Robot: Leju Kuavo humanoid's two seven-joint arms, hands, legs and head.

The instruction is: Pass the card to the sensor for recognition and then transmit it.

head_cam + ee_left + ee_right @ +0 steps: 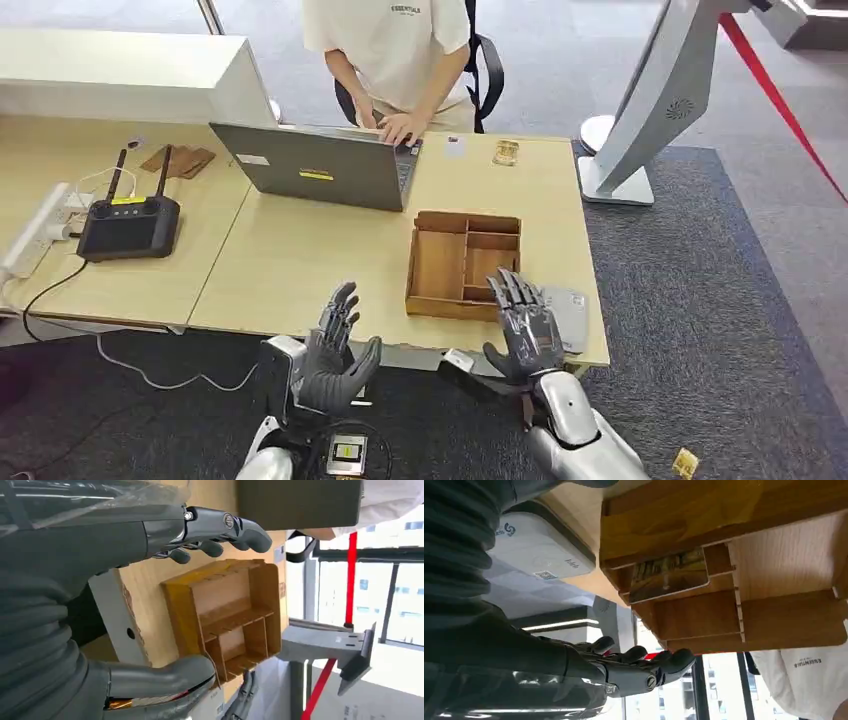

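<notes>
Head view: the right hand point(528, 328), fingers spread and empty, hovers over the wooden tray's point(438, 265) near edge, beside the grey sensor point(570, 318); the left hand point(338, 350) hangs empty, farther off. Right wrist view: the card point(669, 575) lies flat in a small tray compartment, just ahead of the fingers point(644, 657).

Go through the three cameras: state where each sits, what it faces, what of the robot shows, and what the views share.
Head view: high on the body, looking down at the table; left hand and right hand both show.
Left wrist view: behind the left hand, facing the wooden tray.
Right wrist view: behind the right hand, facing the tray, a card in it and the white sensor.
Shared: the tray, in all three.
</notes>
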